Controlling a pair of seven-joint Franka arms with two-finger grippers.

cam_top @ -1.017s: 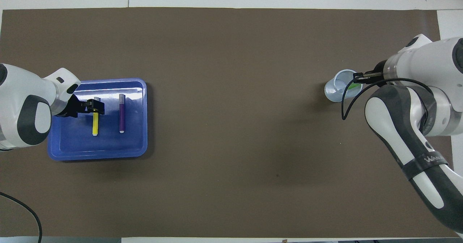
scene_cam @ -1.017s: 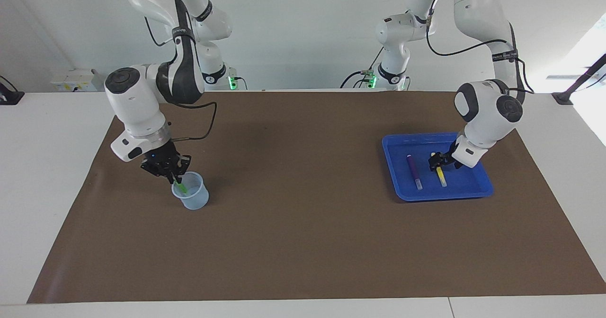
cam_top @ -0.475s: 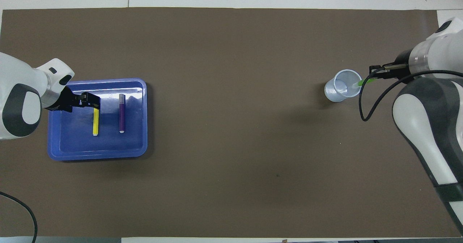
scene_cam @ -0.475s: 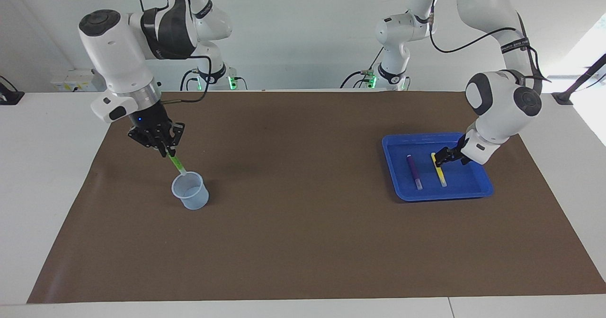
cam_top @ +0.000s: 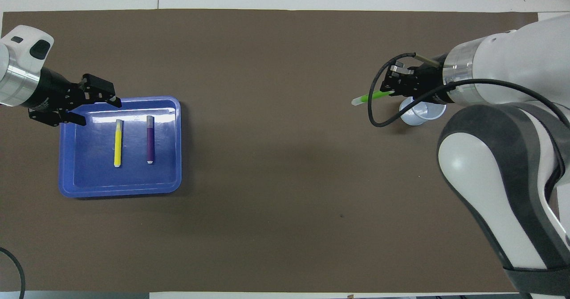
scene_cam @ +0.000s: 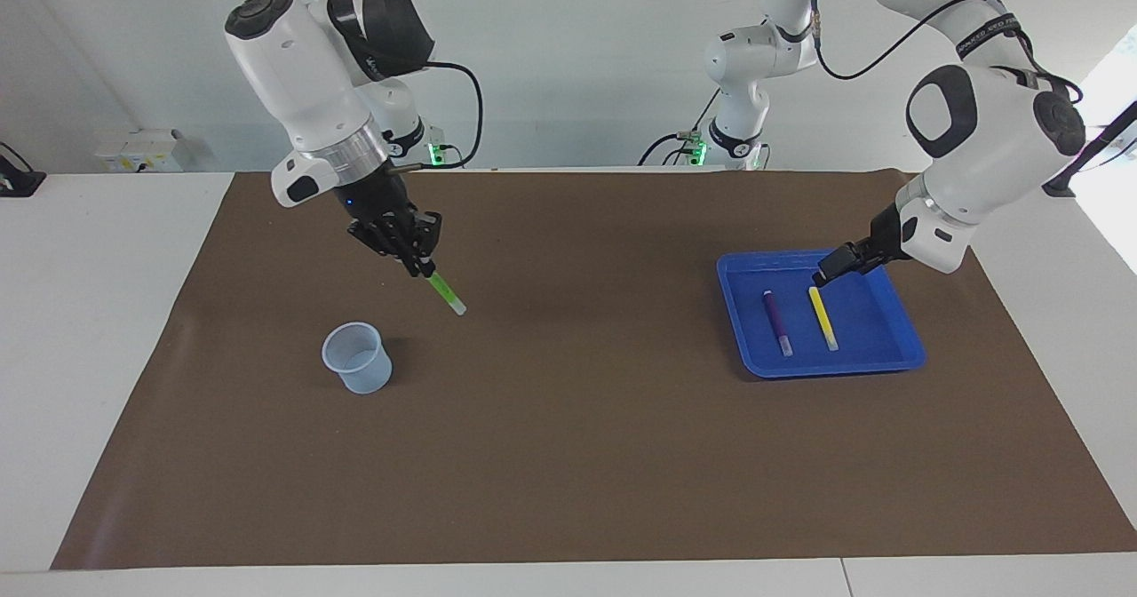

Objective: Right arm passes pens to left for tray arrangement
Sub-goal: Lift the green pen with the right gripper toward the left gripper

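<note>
- You have the brown mat (scene_cam: 568, 455) bare between cup and tray (scene_cam: 897, 348), so nothing blocks the handover path.
- The tray sits at the left arm's end of the mat, well apart from the cup; purple pen (scene_cam: 775, 322) and yellow pen (scene_cam: 822, 317) lie side by side in it, parallel.
- Your left gripper (scene_cam: 833, 268) hovers over the tray's far rim, fingers spread and empty.
- The cup (scene_cam: 357, 370) stands empty at the right arm's end.
- Your right gripper (scene_cam: 410, 246), raised near the cup, pinches the green pen (scene_cam: 444, 292); its long axis slants down, white cap toward the tray.
</note>
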